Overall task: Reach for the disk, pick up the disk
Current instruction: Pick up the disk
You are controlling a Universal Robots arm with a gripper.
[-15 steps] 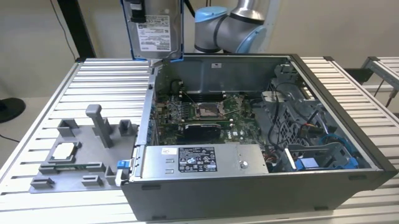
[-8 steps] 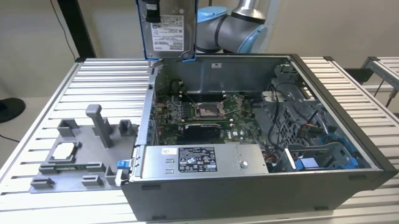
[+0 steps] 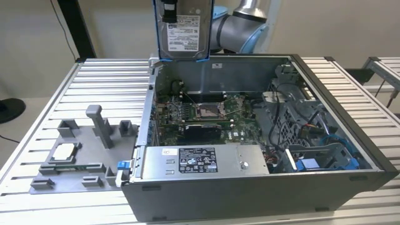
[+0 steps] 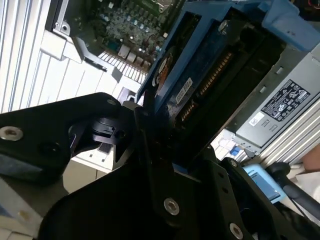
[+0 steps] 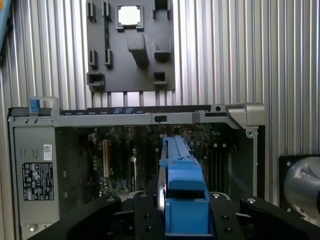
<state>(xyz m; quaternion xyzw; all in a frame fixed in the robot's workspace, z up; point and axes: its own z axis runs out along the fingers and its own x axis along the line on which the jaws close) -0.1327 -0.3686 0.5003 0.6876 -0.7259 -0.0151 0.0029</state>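
OK, I see gripper (image 5: 182, 212) clamped on disk (image 3: 183, 33), held upright above open computer case (image 3: 250, 199), top centre of exterior view; case on slatted surface (image 3: 106, 75).

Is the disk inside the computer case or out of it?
Out. In the exterior view the disk stands upright above the case; in the first wrist view the end effector clamps its blue frame.

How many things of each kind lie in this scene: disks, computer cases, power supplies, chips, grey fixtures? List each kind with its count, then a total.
disk, held in the hand: 1
case: 1
power supply: 1
chip: 1
fixture: 1
Total: 5
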